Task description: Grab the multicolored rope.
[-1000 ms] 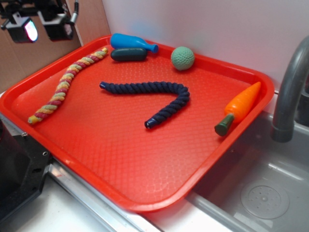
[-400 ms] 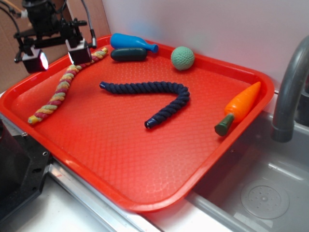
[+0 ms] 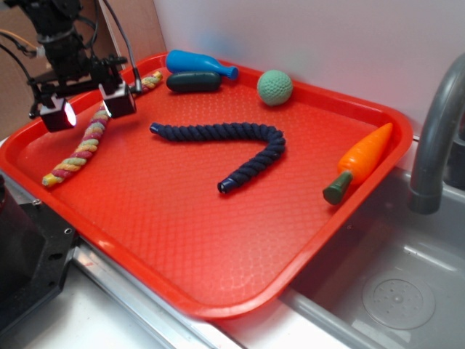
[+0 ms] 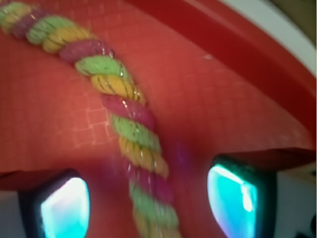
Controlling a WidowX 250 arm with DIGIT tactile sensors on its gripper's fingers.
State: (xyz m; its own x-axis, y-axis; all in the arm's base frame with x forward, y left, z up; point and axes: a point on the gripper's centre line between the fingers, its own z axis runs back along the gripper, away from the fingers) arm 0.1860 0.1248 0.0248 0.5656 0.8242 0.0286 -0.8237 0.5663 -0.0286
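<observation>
On the red tray [image 3: 218,240], a navy rope [image 3: 225,142], carrot [image 3: 361,160] and green ball [image 3: 275,87] sit well clear. Multicolored rope [image 3: 87,138] lies along the left edge, running between the 2 spread, empty fingers [image 3: 118,99] hovering over it.
</observation>
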